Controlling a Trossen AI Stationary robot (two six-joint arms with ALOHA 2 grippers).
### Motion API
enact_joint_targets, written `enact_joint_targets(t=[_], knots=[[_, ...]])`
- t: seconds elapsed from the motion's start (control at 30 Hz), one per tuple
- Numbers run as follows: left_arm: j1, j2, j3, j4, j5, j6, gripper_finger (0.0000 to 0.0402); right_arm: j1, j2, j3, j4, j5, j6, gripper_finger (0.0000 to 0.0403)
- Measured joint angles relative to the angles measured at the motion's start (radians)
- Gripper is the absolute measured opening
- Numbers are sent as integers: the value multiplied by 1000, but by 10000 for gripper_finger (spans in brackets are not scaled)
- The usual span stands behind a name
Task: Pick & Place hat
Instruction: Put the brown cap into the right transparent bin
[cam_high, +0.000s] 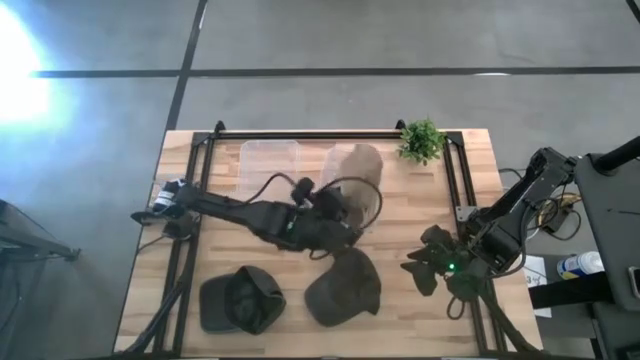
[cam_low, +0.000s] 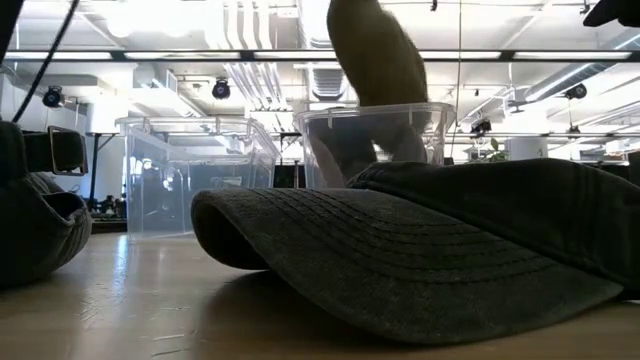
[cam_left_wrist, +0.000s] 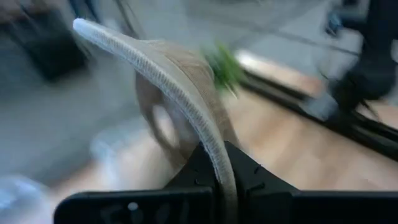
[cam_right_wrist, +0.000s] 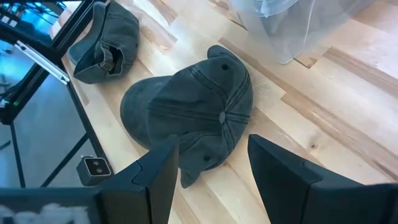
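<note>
My left gripper is shut on a tan hat over the right-hand clear bin at the table's back. In the low view the tan hat stands tall above that bin, its lower part showing behind the bin's wall. A dark grey cap lies on the table in front of the bin, and a second dark cap lies to its left. My right gripper is open and empty, to the right of the nearer cap. My left gripper pinches the tan hat's stitched edge between its two fingers. The edge runs on past the fingertips in a long curve. The hat is lifted clear of the table, standing on edge over the right bin.
A second clear bin stands left of the first. A small green plant sits at the back right corner. A black frame rail runs along the back and sides. Bare wood lies between the caps and the table's right edge.
</note>
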Motion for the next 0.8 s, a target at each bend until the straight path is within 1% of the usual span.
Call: enact_joint_targets(t=[0.03,0.1,0.2,0.27,0.3,0.33,0.4,0.43,0.47,0.53,0.57,0.6,0.67,0.73,0.8], knots=[[-3,-2,28,-14,-66,51,7,0,0,-2,0,1,7,189],[4,-10,72,-53,-137,89,7,0,0,-7,-4,1,15,189],[26,-10,80,-62,-163,104,7,0,0,-14,-3,1,17,189],[30,0,60,-68,-156,118,7,0,0,-17,-4,1,19,189],[29,5,52,-69,-136,107,7,0,0,-17,-4,1,18,189],[28,7,44,-77,-84,84,7,0,0,-17,-4,1,19,189],[31,7,21,-64,54,6,7,0,0,-17,-5,2,32,189],[34,7,6,-56,97,-26,7,0,0,-17,-5,2,39,189],[35,8,-5,-71,117,-54,7,0,0,-17,-7,2,45,189],[41,9,-29,-163,134,-143,7,0,0,-17,-7,3,58,189],[49,11,-44,-196,177,-191,7,0,0,-17,-7,3,59,189],[62,12,-61,-211,241,-230,7,0,0,-17,-7,3,59,189],[85,13,-98,-223,356,-269,7,0,0,-17,-7,3,59,189],[104,18,-133,-204,426,-283,7,0,0,-17,-7,3,59,189],[115,20,-164,-137,455,-300,7,0,0,-17,-7,3,61,189]])
